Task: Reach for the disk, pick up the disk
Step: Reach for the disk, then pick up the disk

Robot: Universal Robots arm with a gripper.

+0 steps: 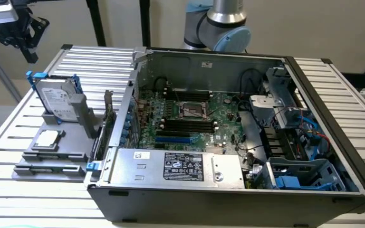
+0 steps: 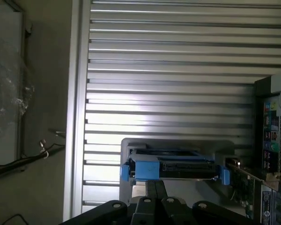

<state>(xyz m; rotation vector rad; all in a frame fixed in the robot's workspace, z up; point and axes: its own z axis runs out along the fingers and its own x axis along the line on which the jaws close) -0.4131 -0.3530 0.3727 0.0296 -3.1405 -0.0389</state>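
- My tool (image 1: pixel 28 50) hangs closed and empty above the disk (image 1: pixel 55 100), at about its 11 o'clock in the exterior view.
- The disk stands on edge in a grey stand (image 1: pixel 49 159) on the desk (image 1: pixel 100 61), at 9 o'clock from the open computer case (image 1: pixel 233 190).
- I judge it stands upright so that its top edge is free to grab.

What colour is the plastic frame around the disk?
Bright blue. The frame around the disk shows best in the wrist view.
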